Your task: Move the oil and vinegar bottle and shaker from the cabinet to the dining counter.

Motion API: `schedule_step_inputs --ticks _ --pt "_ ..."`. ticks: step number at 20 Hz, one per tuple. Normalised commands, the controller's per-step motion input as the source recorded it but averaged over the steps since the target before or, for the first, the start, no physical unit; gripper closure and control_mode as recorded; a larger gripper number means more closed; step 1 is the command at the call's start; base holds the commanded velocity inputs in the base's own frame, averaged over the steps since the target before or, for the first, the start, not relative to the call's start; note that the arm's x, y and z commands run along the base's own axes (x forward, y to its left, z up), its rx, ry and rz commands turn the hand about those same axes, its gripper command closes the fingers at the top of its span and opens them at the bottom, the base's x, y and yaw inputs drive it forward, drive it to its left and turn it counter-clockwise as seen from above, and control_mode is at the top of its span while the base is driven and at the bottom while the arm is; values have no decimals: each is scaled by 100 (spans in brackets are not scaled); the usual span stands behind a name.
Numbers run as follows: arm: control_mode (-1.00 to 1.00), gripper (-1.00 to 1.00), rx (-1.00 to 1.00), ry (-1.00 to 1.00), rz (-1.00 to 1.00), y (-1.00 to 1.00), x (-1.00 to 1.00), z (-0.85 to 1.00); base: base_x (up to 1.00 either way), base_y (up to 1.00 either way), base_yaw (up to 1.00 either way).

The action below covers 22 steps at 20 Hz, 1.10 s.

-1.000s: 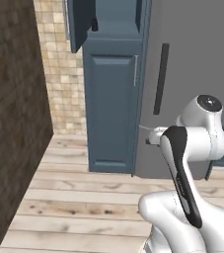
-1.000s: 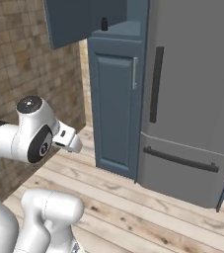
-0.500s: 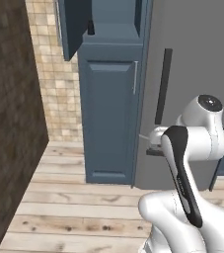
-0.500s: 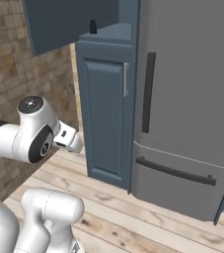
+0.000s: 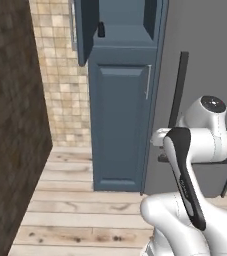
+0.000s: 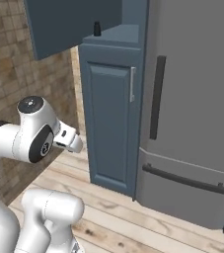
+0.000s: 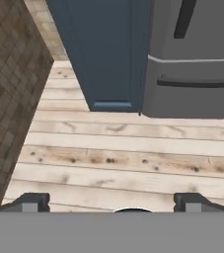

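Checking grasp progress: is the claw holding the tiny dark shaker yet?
No, the tiny dark shaker stands on the shelf of the slate-blue cabinet, untouched.

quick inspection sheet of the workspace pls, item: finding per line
surface: pale wooden plank floor; dining counter nothing seen
job's things: tiny dark shaker standing on the shelf of the tall slate-blue panelled cabinet, upper door open; bottle nothing seen
clutter: nothing seen
grippers: two-finger gripper open, empty, pointing at the floor
cables: nothing seen
surroundings: grey fridge with dark handles right of the cabinet; brown brick wall left; beige tiled wall behind
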Motion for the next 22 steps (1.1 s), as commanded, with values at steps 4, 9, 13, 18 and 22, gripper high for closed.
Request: schedule_step_inputs --ticks 4,9,13,18,22 --pt "100 -100 0 0 0 0 0 0 54 29 0" --pt "100 -100 0 0 0 0 0 0 60 3 -2" --pt "100 -100 0 0 0 0 0 0 59 3 -3" --pt "100 -100 0 0 0 0 0 0 49 7 0" --pt "100 -100 0 0 0 0 0 0 45 19 2"
